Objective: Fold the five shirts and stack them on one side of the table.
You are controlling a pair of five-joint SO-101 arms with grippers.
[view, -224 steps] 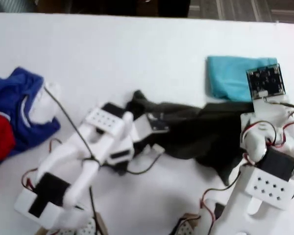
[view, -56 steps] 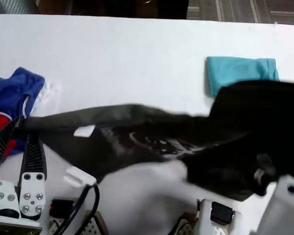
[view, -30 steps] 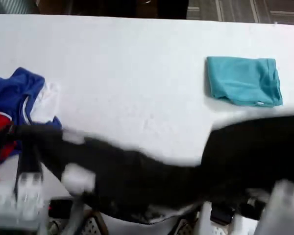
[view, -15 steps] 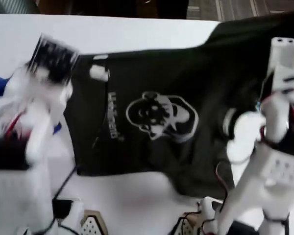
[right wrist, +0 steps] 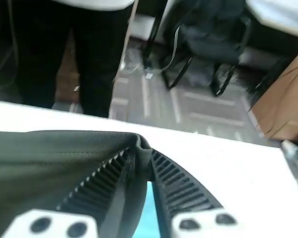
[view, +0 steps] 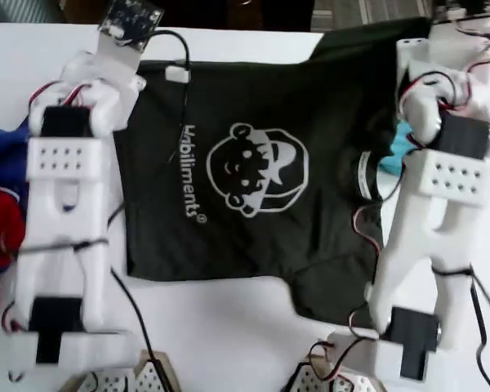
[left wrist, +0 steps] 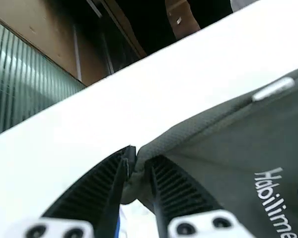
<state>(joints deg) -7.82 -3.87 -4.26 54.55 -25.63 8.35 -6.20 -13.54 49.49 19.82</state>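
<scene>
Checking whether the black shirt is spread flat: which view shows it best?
The high view: the black shirt is spread wide, print up. The left wrist view gives a corner pinched in the left gripper; the right wrist view, an edge in the right gripper.

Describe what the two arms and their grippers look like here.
Both the left arm and right arm are white plastic shells with black servo blocks, panels of small round holes, and thin red, black and white wires; a dark circuit board tops the left one. The left gripper and right gripper have black ribbed fingers on white screwed mounts.
</scene>
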